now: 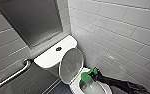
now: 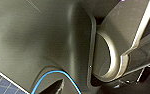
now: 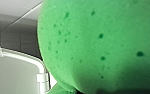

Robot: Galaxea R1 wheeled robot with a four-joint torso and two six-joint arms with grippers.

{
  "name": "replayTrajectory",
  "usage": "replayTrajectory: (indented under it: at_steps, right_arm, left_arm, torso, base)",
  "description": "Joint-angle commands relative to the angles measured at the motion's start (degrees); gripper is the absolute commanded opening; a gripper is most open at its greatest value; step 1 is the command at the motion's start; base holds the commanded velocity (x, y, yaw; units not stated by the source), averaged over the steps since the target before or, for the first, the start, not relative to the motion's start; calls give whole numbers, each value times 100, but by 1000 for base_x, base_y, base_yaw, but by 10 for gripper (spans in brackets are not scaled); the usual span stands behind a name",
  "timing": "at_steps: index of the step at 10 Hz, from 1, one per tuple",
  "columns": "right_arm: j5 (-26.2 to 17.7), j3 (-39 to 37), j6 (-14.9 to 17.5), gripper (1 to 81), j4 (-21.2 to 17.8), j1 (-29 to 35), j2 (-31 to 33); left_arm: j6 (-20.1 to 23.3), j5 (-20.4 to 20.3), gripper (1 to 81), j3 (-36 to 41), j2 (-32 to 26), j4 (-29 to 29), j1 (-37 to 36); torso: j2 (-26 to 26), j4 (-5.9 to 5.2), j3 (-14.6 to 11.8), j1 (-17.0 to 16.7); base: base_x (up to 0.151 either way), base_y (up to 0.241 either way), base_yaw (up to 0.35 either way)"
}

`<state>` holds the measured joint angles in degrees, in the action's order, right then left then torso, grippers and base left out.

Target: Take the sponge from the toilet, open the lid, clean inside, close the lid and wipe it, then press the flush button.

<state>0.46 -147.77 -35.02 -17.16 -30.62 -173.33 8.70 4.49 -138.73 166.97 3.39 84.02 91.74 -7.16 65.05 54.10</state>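
Grasping the sponge (image 1: 85,77), the right fingers (image 1: 94,74) are risking dropping it into the toilet (image 1: 50,57) beneath them if their squeeze is slackening.

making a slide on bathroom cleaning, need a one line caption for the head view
The right gripper holds the sponge at the toilet bowl, lid raised.
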Motion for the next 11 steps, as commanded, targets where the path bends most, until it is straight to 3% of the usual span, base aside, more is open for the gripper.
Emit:
replayTrajectory:
  at_steps: [1, 5, 11]
  right_arm:
    - [-162, 318, -92, 10, -94, 289, 365]
    - [278, 1918, -66, 10, 3, 148, 1489]
    - [797, 2781, -66, 10, -112, -537, 2528]
  left_arm:
    - [0, 518, 811, 109, -41, -58, 120]
    - [8, 509, 811, 109, 11, -22, 120]
    - [17, 509, 811, 83, 91, 4, 128]
  torso:
    - [0, 0, 0, 0]
    - [0, 0, 0, 0]
    - [2, 0, 0, 0]
  base:
    - [0, 0, 0]
    - [0, 0, 0]
    - [0, 0, 0]
